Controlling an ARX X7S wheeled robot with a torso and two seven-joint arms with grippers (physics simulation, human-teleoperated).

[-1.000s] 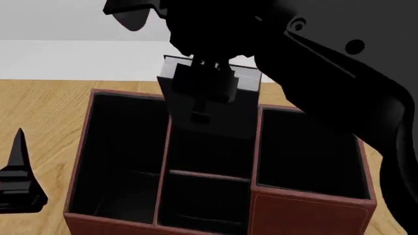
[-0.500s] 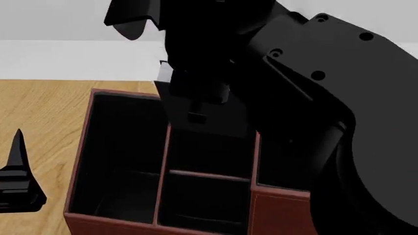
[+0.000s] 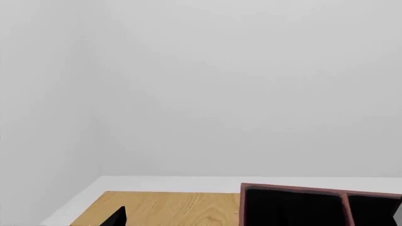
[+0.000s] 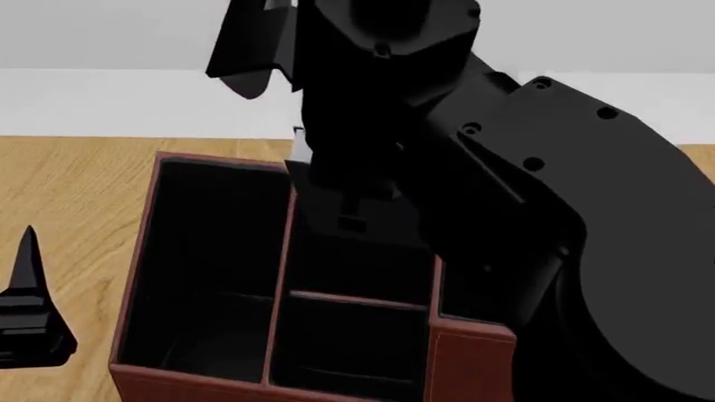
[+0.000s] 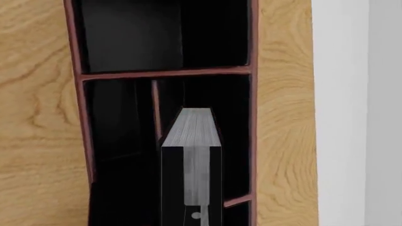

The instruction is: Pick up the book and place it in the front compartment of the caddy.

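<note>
A: Because the book (image 5: 190, 141) had to drop on edge into the back compartment, the right gripper (image 4: 355, 188) clenched it upright over the caddy (image 4: 140, 251), pages showing.

B: And against a second before?

A: The arm had swung across, hiding the far-right cell; the book sat lower. The left gripper (image 4: 28, 314) idled beside the caddy; whether clenched, I couldn't tell.

Right pincer (image 4: 348, 197) points down, clamped; left pincer (image 4: 28, 322) idles low.
</note>
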